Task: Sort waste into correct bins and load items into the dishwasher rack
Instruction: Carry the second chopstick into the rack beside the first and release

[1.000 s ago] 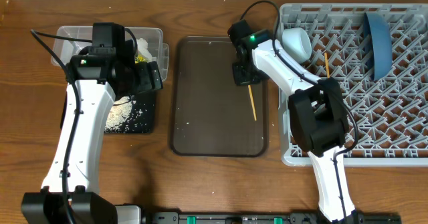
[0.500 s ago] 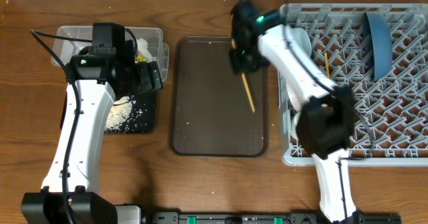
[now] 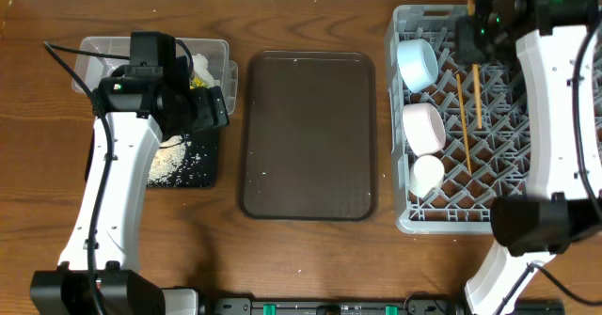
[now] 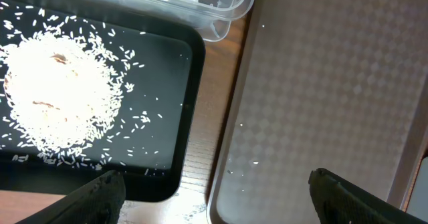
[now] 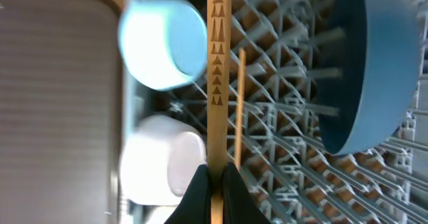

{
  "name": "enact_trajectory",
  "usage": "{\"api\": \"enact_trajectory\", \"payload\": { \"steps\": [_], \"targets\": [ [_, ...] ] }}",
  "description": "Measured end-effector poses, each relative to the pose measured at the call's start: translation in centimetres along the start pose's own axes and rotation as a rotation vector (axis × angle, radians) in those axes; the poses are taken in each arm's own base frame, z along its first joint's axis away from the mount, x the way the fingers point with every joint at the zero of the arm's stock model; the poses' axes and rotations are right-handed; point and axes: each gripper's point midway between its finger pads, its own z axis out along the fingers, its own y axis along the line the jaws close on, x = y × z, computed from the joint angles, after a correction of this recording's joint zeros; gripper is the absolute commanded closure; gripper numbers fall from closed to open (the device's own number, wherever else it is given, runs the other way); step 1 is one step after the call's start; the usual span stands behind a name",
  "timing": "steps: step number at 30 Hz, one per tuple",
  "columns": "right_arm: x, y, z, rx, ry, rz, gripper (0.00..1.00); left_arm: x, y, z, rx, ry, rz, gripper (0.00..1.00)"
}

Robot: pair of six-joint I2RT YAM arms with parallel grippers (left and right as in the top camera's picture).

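Right pincer [image 5: 215, 184], clamped on 1 wooden chopstick [image 3: 476, 94], hovers over the dishwasher rack [image 3: 489, 179]. The stick's long axis runs 12 to 6 o'clock, trailing toward 6 from the pincer, just beside the second chopstick [image 3: 464, 132] (already lying in the grid). Left pincer [image 4: 214, 197], spread wide and empty, hangs over the black tray [image 4: 190, 117] of rice scraps [image 4: 53, 97].

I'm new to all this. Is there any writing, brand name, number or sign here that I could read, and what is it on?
No readable words or numbers anywhere.
On the chopstick held in the right tool: a row of small dark triangles, which is a pattern and not lettering.
On the snack wrapper in the clear tub: any print is too small to read.
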Motion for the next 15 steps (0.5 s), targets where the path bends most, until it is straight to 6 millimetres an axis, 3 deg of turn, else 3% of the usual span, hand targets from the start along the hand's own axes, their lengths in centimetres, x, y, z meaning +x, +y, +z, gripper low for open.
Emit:
{"api": "enact_trajectory", "payload": {
  "steps": [8,15],
  "targets": [
    [1.6,-1.9,7.7,0.015,0.104,0.000,0.98,0.0,0.0,0.0,0.000,0.000,0.000,0.09],
    [4.1,-1.6,12.1,-0.006,0.169,0.005,0.72,0.0,0.0,0.0,0.000,0.000,0.000,0.09]
  ]
}}
